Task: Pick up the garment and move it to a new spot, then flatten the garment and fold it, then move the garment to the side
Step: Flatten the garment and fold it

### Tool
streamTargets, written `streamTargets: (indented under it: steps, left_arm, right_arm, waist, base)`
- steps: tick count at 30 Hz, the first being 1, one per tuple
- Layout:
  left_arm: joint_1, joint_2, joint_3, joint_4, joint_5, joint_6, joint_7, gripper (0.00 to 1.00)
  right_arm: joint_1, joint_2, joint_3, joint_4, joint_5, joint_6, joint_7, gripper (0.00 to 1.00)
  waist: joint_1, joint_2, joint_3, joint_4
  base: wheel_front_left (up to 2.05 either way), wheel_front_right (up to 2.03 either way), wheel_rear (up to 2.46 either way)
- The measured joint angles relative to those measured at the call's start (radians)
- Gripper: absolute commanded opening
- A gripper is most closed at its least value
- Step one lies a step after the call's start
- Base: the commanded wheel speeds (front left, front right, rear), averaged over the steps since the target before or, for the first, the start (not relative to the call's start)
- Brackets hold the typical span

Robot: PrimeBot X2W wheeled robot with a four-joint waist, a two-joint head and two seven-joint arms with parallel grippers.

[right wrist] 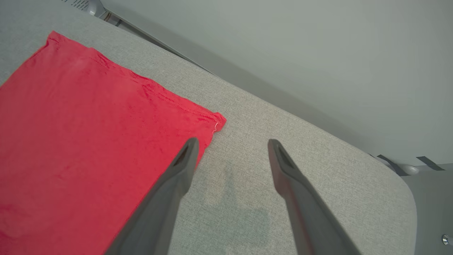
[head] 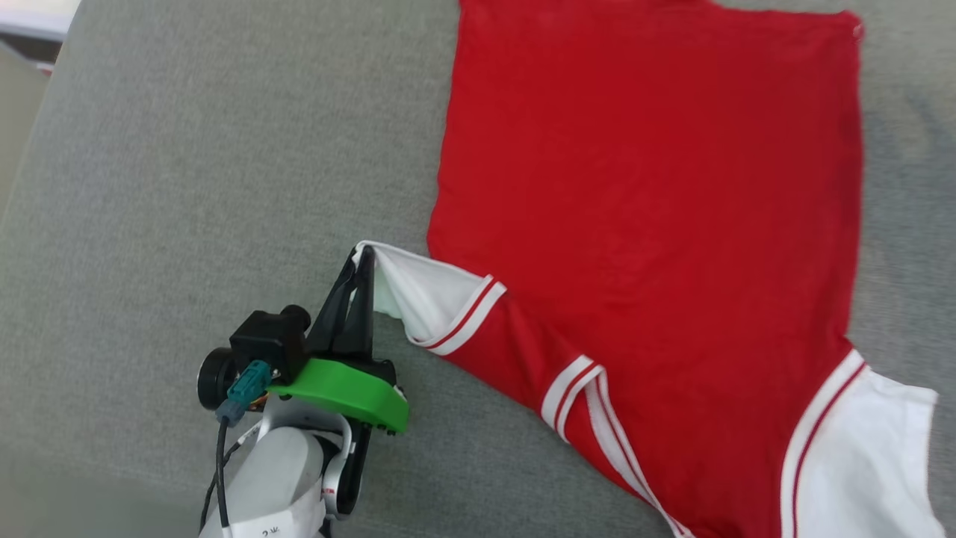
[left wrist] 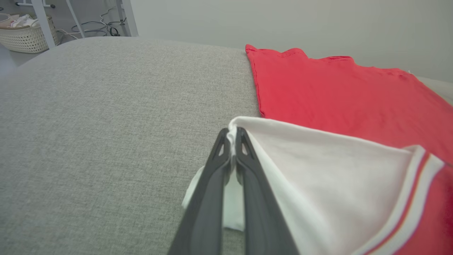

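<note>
A soft red garment (head: 642, 187) is spread on the woven grey tabletop (head: 187, 187). Its white sleeve (head: 418, 299) is clenched by the left claw (head: 364, 255); the right claw (right wrist: 232, 142) is splayed.

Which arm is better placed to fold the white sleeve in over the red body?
Left. The left gripper is shut on the white sleeve of the garment, so it could likely carry it over. The right gripper hangs open by a hem corner, holding nothing.
</note>
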State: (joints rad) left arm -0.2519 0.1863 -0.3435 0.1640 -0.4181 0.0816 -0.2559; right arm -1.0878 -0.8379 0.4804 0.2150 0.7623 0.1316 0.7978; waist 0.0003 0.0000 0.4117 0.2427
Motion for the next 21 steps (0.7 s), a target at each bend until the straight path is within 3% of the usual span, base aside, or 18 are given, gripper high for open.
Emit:
streamTargets:
  steps: [6, 14, 21]
  left_arm:
    - [0.001, -0.063, 0.033, -0.050, 0.062, -0.038, 0.000, 0.00]
    - [0.001, -0.109, 0.060, -0.082, 0.106, -0.078, 0.000, 0.00]
    - [0.001, -0.125, 0.068, -0.080, 0.129, -0.098, 0.000, 0.00]
  right_arm:
    - [-0.148, 0.025, 0.055, 0.137, 0.009, 0.000, 0.207, 1.00]
    - [-0.206, 0.047, 0.099, 0.243, -0.015, 0.000, 0.258, 1.00]
    - [-0.204, 0.000, 0.133, 0.250, -0.016, 0.000, 0.276, 1.00]
  waist:
    - [-0.0001, 0.0000, 0.100, 0.060]
    - [-0.0001, 0.0000, 0.211, 0.126]
    - [-0.0003, 0.0000, 0.269, 0.175]
  base:
    - [0.00, 0.00, 0.00]
    - [0.00, 0.00, 0.00]
    - [0.00, 0.00, 0.00]
